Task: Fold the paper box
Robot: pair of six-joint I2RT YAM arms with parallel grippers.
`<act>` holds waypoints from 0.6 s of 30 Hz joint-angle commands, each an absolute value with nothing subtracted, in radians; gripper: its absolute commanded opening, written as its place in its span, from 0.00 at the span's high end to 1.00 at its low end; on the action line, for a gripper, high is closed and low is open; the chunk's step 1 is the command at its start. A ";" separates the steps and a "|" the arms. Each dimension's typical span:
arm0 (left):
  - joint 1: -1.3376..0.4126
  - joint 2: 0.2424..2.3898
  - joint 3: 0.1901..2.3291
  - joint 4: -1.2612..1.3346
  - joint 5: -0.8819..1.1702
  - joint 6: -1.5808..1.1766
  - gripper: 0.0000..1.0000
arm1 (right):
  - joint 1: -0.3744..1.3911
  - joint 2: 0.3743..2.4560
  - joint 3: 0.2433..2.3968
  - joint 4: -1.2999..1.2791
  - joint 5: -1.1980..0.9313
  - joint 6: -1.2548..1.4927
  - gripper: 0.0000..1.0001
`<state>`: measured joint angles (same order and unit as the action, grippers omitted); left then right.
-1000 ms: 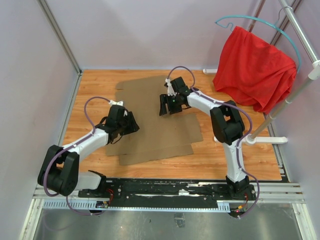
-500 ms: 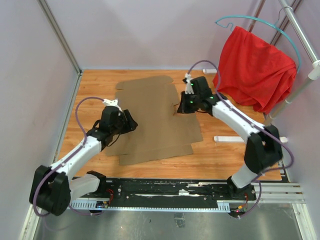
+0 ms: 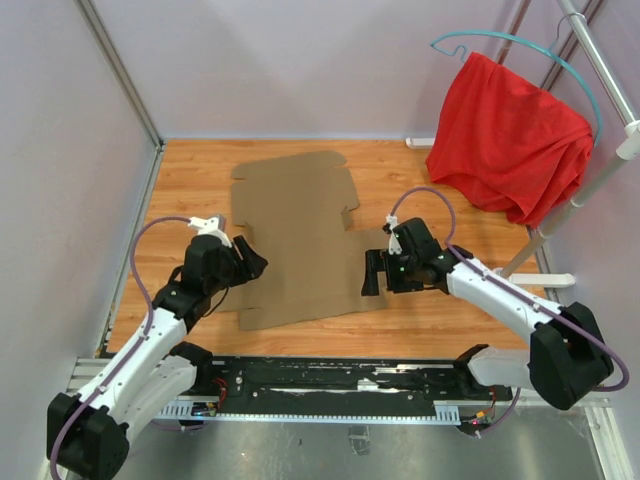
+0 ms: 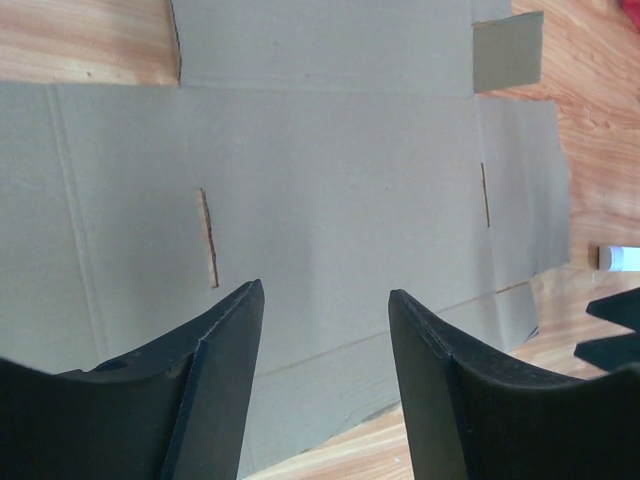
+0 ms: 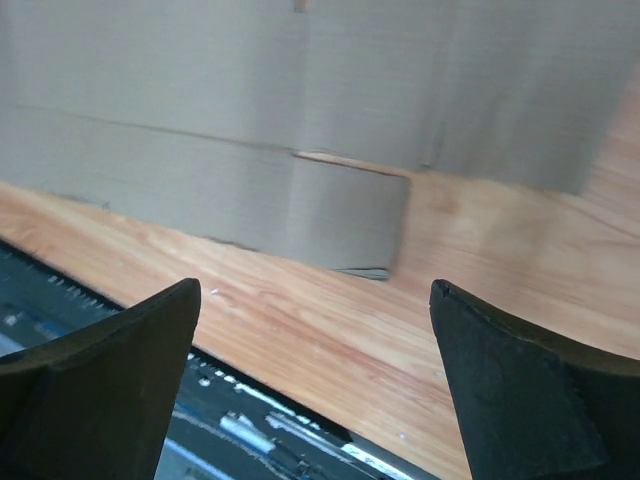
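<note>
Concealed beneath left gripper [image 3: 250, 263] in top view: left margin of paper box [image 3: 300, 230]. Beneath right gripper [image 3: 372, 273]: right edge. Cropped in both wrist views; blurred in right.

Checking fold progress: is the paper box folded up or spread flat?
Spread flat. The paper box lies as one open sheet on the table, flaps out, no wall raised.

The paper box [image 3: 300, 235] is plain matte brown and unprinted, with darker crease lines and slots. The table [image 3: 450, 320] shows orange-tan wood grain. The cloth [image 3: 510, 135] is solid bright red and the hanger [image 3: 500, 40] teal. The left arm [image 3: 150, 340] and right arm [image 3: 500, 295] are white with black joints, each with a purple cable [image 3: 160, 220]. The left gripper [image 4: 325, 300] and right gripper [image 5: 315, 290] are black, each with a small white bracket on top. The walls [image 3: 300, 60] are pale lilac-grey and unpatterned.
</note>
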<state>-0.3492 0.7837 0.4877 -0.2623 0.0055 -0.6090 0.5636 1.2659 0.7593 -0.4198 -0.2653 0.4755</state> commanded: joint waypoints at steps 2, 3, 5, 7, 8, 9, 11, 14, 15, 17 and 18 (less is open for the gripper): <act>-0.352 0.771 0.428 -0.219 0.068 -0.668 0.42 | 0.569 1.254 0.692 -0.478 -0.071 0.532 0.02; -0.353 0.788 0.406 -0.176 0.103 -0.683 0.42 | 0.573 1.265 0.686 -0.468 -0.080 0.536 0.02; -0.357 0.840 0.375 -0.096 0.159 -0.712 0.44 | 0.583 1.293 0.680 -0.451 -0.085 0.540 0.02; -0.373 0.898 0.368 -0.045 0.167 -0.721 0.45 | 0.589 1.320 0.675 -0.429 -0.096 0.539 0.02; -0.382 0.923 0.370 -0.027 0.167 -0.722 0.45 | 0.592 1.332 0.673 -0.416 -0.105 0.539 0.02; -0.390 0.945 0.373 -0.009 0.166 -0.721 0.46 | 0.597 1.341 0.674 -0.406 -0.115 0.539 0.02; -0.402 0.982 0.388 0.007 0.153 -0.714 0.46 | 0.606 1.357 0.677 -0.392 -0.124 0.541 0.01; -0.414 1.033 0.420 0.016 0.129 -0.695 0.46 | 0.618 1.385 0.687 -0.377 -0.138 0.541 0.01; -0.418 1.051 0.431 0.021 0.124 -0.690 0.46 | 0.622 1.396 0.692 -0.373 -0.142 0.541 0.01; -0.426 1.091 0.448 0.033 0.110 -0.682 0.46 | 0.630 1.416 0.705 -0.371 -0.150 0.540 0.01; -0.431 1.116 0.457 0.038 0.103 -0.677 0.46 | 0.634 1.428 0.711 -0.367 -0.151 0.540 0.00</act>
<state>-0.4118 1.0576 0.4030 -0.0364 0.1238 -0.7002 0.6022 1.3731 0.7010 -0.3847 -0.1322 0.5255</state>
